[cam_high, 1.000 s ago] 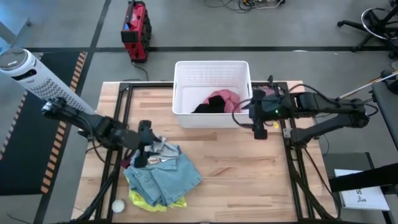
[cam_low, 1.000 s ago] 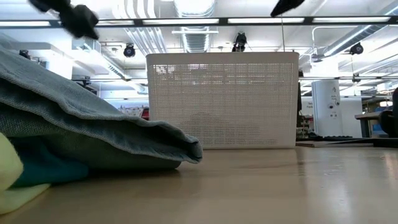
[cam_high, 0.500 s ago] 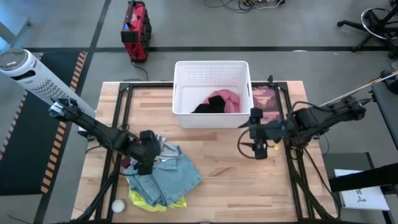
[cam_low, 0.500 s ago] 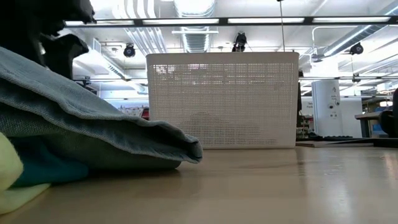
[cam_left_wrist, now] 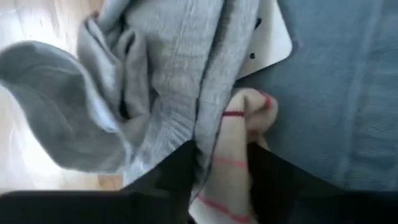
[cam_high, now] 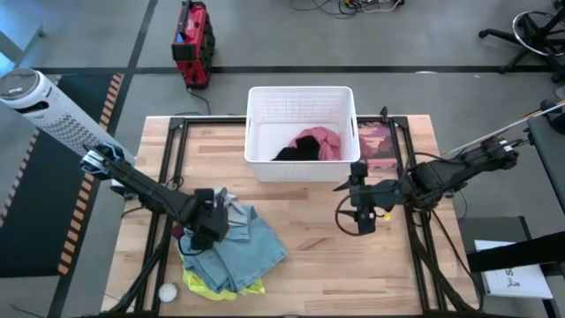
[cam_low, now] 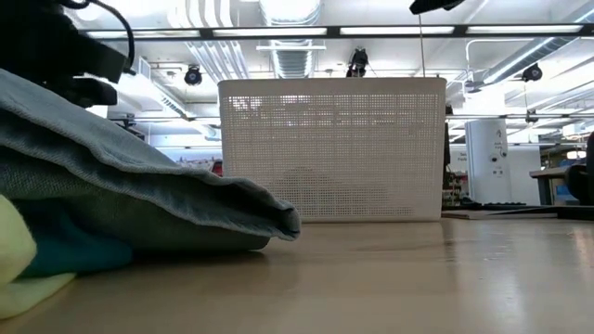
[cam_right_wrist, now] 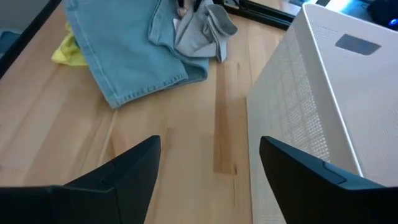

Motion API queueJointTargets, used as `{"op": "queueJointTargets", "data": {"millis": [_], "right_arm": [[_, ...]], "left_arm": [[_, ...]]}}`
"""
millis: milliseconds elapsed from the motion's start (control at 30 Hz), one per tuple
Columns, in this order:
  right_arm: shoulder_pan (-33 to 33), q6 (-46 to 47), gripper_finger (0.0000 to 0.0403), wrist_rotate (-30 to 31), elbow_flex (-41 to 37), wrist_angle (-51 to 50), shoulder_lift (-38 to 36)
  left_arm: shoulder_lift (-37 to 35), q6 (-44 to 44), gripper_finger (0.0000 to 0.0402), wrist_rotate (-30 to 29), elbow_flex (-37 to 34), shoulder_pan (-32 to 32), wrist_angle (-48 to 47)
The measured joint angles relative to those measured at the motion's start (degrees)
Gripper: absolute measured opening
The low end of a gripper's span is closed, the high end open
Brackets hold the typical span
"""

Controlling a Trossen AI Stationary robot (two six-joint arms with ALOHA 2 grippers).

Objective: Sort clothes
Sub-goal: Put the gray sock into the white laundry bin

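The left gripper (cam_high: 210, 228) is down in the pile of clothes (cam_high: 231, 256) at the near left of the table (cam_high: 327, 256), its fingers (cam_left_wrist: 176, 177) pinching a pale piece with red stripes (cam_left_wrist: 233, 162) and grey fabric (the denim (cam_high: 252, 250) lies just to its right). The white basket (cam_high: 301, 104), holding black and pink garments, stands far and to the right of it. The right gripper (cam_high: 364, 212) hangs spread and empty, well apart from the pile.
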Motion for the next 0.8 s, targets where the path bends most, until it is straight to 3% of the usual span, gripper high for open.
{"op": "queueJointTargets", "data": {"millis": [200, 600, 800], "right_arm": [[0.0, 0.5, 0.0255, 0.0, 0.0, 1.3, 0.0], [2.8, 3.1, 0.0255, -0.1, 0.0, 1.4, 0.0], [5.5, 3.7, 0.0246, 0.0, -0.1, 1.4, 0.0]], "left_arm": [[0.6, 2.9, 0.0014, -0.7, 4.8, 0.1, -5.9], [-2.8, 11.9, 0.0006, -14.8, 29.2, 1.0, -5.9], [-4.5, 18.6, 0.0006, -15.1, 31.7, 1.2, 3.4]]}}
